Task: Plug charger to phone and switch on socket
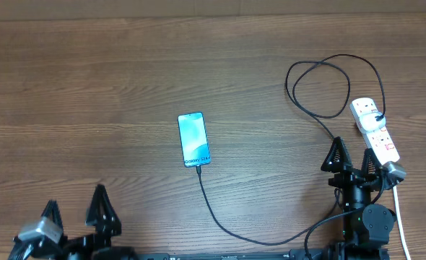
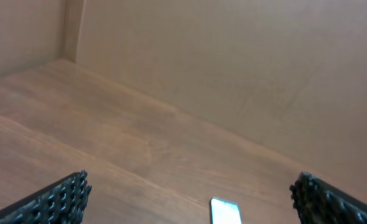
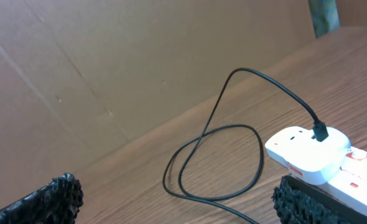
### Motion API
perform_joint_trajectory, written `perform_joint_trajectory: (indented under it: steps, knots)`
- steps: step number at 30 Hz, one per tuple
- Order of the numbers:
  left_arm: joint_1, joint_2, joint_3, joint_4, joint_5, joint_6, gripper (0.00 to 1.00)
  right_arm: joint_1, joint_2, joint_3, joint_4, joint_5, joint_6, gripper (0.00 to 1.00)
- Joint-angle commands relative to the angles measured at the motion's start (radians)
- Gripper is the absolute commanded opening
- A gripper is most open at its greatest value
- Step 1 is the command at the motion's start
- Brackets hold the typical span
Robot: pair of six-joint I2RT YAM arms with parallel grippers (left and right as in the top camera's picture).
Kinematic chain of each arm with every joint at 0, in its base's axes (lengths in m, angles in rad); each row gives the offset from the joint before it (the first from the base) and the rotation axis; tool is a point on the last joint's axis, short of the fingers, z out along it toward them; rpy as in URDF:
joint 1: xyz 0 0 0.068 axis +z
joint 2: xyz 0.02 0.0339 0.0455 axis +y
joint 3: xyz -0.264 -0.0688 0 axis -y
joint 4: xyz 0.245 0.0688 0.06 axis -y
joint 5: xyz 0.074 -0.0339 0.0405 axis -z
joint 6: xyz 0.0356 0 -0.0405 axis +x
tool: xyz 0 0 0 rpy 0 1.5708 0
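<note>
The phone (image 1: 193,139) is seen lying flat, screen up, near the middle of the worktop (image 1: 90,87), well apart from both arms; the charger (image 1: 220,220) is met at the phone's near edge, though whether its tip is fully seated cannot be told. From there the black cable is traced toward the near edge, past the right arm and through a loose loop to its plug (image 1: 377,115), which is set in the middle outlet of the socket (image 1: 374,130) at the right side. The left claw (image 1: 74,206) is held wide and empty at the near-left corner; in its wrist view only the phone's end (image 2: 224,211) is shown between the fingers (image 2: 53,202). The right claw (image 1: 354,155) is likewise spread wide, holding nothing, just beside the socket's near end; contact cannot be judged.
</note>
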Motion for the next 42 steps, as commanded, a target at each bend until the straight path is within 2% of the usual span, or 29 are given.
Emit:
perform_joint_trajectory:
  steps: [1, 7, 12, 23, 42]
  knots:
    - [0.006, -0.001, -0.08, 0.071, -0.01, -0.035, 1.0, 0.005, 0.0, -0.01, 0.008, 0.016, -0.001, 1.0]
    - [0.006, -0.001, -0.267, 0.283, -0.01, -0.082, 1.0, 0.005, 0.0, -0.01, 0.008, 0.015, -0.003, 1.0]
    - [0.006, 0.0, -0.468, 0.53, -0.014, -0.102, 1.0, 0.005, 0.0, -0.01, 0.008, 0.015, -0.003, 1.0]
    - [0.006, 0.0, -0.801, 0.861, -0.024, -0.107, 1.0, 0.005, 0.0, -0.01, 0.008, 0.015, -0.003, 1.0]
    - [0.005, 0.002, -0.798, 0.842, -0.039, -0.113, 1.0, 0.005, 0.0, -0.01, 0.008, 0.015, -0.003, 1.0]
